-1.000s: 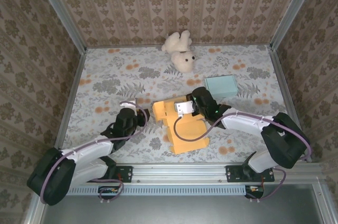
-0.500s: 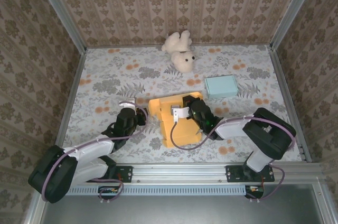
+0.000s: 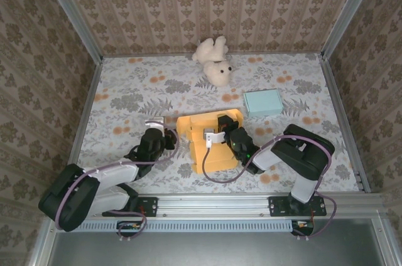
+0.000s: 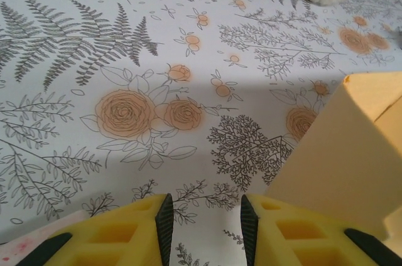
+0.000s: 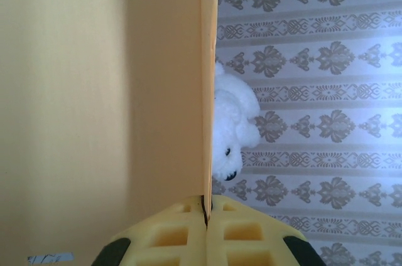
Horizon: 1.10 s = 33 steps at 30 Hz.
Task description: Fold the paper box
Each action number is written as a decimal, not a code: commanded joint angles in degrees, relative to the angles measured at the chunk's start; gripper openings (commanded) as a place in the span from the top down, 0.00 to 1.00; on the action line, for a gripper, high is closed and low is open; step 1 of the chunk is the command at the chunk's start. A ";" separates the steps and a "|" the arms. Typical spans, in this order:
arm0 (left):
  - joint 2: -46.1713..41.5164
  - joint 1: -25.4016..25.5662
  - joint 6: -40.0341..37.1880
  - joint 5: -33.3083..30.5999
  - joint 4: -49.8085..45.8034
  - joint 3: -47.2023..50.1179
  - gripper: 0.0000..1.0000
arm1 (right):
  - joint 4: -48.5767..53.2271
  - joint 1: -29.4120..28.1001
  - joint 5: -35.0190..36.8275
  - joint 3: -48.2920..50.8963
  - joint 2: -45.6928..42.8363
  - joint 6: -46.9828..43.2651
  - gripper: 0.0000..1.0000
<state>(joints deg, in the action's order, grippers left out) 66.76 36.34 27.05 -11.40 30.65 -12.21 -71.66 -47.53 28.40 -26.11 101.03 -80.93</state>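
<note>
Yellow-orange paper box is lying mid-table, near the arms. The right gripper is pinching its upright panel edge, fingers tight on it. The left gripper is hovering, fingers parted, just beside the box's corner. Bracing there looks wise while creasing.
</note>
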 commanded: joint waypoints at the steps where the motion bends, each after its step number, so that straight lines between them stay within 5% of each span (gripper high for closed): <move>1: -0.29 -0.06 -5.32 4.54 3.16 0.71 0.62 | -2.56 -0.30 1.57 0.79 -0.56 -0.02 1.00; 13: 4.91 -2.41 -7.43 14.72 9.39 -0.33 0.61 | -2.30 -0.30 1.41 0.88 0.96 0.20 1.00; 33: 6.52 -2.41 -6.82 19.47 15.39 1.40 0.68 | -1.20 -0.19 1.57 0.71 1.19 0.87 1.00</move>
<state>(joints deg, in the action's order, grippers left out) 72.77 34.28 20.29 5.72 42.85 -11.57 -73.12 -47.51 28.95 -25.74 101.75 -80.86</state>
